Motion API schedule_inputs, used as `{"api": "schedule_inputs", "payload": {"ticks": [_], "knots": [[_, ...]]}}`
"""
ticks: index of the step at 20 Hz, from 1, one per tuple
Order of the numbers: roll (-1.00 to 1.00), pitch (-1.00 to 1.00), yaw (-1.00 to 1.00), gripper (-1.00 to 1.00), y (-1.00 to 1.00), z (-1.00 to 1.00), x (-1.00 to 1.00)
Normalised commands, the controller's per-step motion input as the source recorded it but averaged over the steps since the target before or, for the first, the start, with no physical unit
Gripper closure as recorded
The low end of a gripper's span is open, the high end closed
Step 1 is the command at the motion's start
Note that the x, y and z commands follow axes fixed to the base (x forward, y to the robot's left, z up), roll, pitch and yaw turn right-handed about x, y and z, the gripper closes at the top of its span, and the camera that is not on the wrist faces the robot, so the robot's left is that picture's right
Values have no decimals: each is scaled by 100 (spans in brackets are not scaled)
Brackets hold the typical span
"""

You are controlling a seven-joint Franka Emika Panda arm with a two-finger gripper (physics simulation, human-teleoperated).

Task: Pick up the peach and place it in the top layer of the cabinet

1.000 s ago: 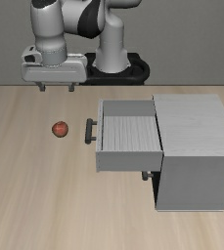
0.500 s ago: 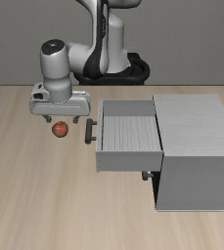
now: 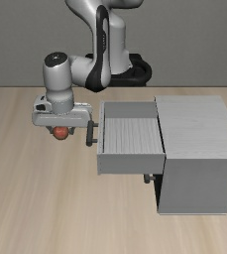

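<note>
— From the exterior view, how does the arm stand?

— It rises from its base, bends over at the top and reaches down toward the exterior view's left. The wrist points straight down and the hand hangs low over the counter, its broad body level.

— Open or closed?

— Closed; the fingers are around the peach.

— And the peach?

— On the counter, right beneath the hand, nearly all of it in view between the fingers. It lies just beside the dark handle of the top drawer.

— That drawer?

— Pulled out of the grey cabinet toward the exterior view's left, its inside showing.
</note>
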Motion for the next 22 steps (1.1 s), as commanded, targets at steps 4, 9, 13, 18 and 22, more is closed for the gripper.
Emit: {"api": "schedule_inputs", "payload": {"ticks": [4, 9, 13, 18, 22], "knots": [[0, 0, 0, 100, 0, 50, 0], [0, 0, 0, 100, 0, 100, 0], [0, 0, 0, 100, 0, 100, 0], [0, 0, 0, 100, 0, 100, 0], [0, 0, 0, 100, 0, 100, 0]]}}
